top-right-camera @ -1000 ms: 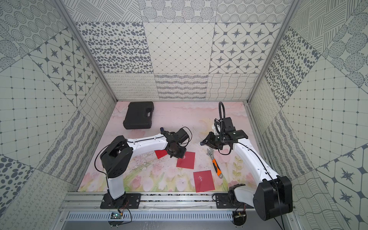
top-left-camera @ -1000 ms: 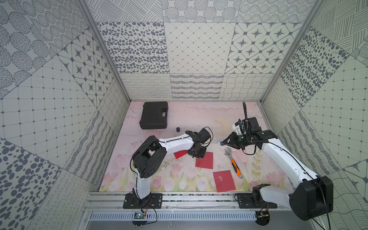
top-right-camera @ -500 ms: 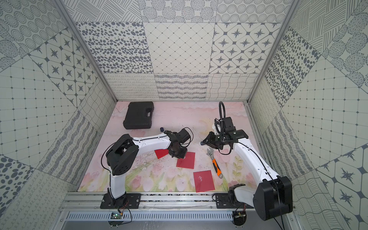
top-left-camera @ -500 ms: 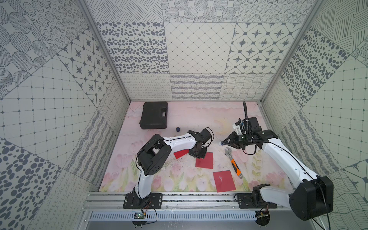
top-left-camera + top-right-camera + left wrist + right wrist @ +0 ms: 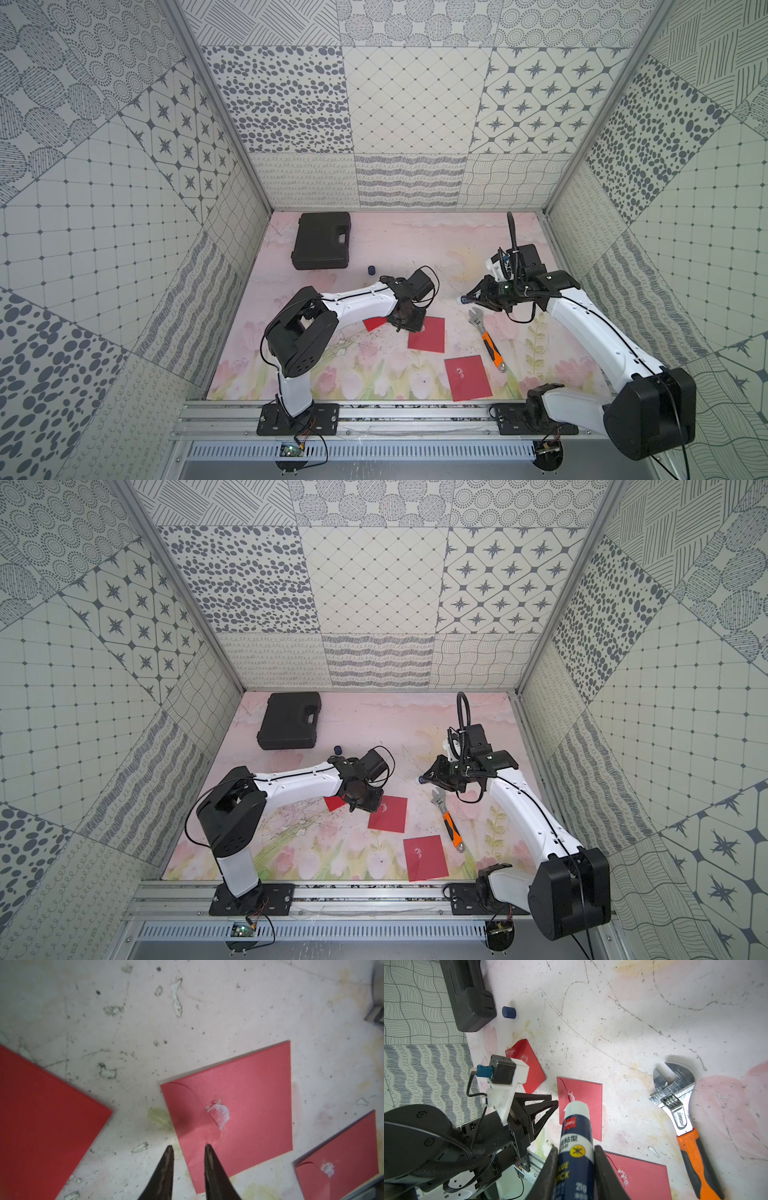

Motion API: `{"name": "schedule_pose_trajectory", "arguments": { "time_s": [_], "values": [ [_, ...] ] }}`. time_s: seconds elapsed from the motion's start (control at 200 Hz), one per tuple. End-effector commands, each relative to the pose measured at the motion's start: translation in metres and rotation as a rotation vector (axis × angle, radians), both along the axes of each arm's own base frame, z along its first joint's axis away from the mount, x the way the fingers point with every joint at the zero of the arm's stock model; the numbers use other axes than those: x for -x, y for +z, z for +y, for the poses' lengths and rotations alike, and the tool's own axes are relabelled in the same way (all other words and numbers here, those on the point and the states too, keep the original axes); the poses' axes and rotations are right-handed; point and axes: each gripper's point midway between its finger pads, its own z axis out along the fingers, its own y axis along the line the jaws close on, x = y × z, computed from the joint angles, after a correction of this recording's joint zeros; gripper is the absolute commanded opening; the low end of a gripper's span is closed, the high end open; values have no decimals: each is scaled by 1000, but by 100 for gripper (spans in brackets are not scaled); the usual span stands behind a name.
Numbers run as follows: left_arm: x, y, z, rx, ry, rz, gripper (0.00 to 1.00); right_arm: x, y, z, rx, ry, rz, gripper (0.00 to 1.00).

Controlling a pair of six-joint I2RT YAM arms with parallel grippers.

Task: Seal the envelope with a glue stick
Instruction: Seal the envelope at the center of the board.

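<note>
A red envelope [image 5: 427,340] [image 5: 388,814] lies flat mid-table, its flap [image 5: 193,1111] folded down and smeared with white glue. My left gripper [image 5: 188,1147] [image 5: 405,326] stands low at that envelope's left edge, open, one fingertip [image 5: 207,1147] over the flap and the other over the mat, nothing gripped. To the right, above the table, my right gripper [image 5: 575,1147] [image 5: 462,299] is shut on the glue stick [image 5: 577,1136]. The stick is uncapped, its white end pointing toward the envelope. Its dark blue cap [image 5: 509,1012] [image 5: 371,270] stands on the mat beside the case.
Another red envelope [image 5: 467,377] lies near the front rail, and a third [image 5: 373,323] sits partly under my left wrist. An orange-handled wrench [image 5: 486,345] lies right of the envelopes. A black case [image 5: 322,241] sits at the back left.
My left gripper's jaws have parted from shut to open, at the envelope's edge. The left arm's elbow has swung a little to the left. The right arm holds still.
</note>
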Motion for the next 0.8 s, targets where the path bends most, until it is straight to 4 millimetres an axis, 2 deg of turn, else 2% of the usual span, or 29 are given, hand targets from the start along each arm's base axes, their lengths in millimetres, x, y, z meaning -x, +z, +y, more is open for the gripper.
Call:
{"name": "schedule_pose_trajectory", "arguments": {
  "time_s": [0.0, 0.105, 0.26, 0.33, 0.415, 0.62, 0.796],
  "values": [
    [8, -4, 11, 18, 76, 40, 31, -6, 19, 0, -7, 2, -65, 0],
    [16, -13, 12, 40, 97, 73, 34, -5, 19, 0, -7, 1, -63, 0],
    [22, -23, 1, 95, 106, 129, 37, -4, 21, 0, -9, -1, -67, 0],
    [18, -24, -12, 153, 104, 131, 36, -4, 22, 0, -9, -1, -68, 0],
    [17, -27, -25, 196, 97, 152, 31, -3, 22, -1, -7, -1, -67, 0],
    [11, -29, -63, 299, 68, 213, 29, -3, 24, 0, -12, 2, -71, 0],
    [12, -28, -81, 343, 41, 255, 29, -2, 24, -1, -8, 3, -71, 0]
  ]
}}
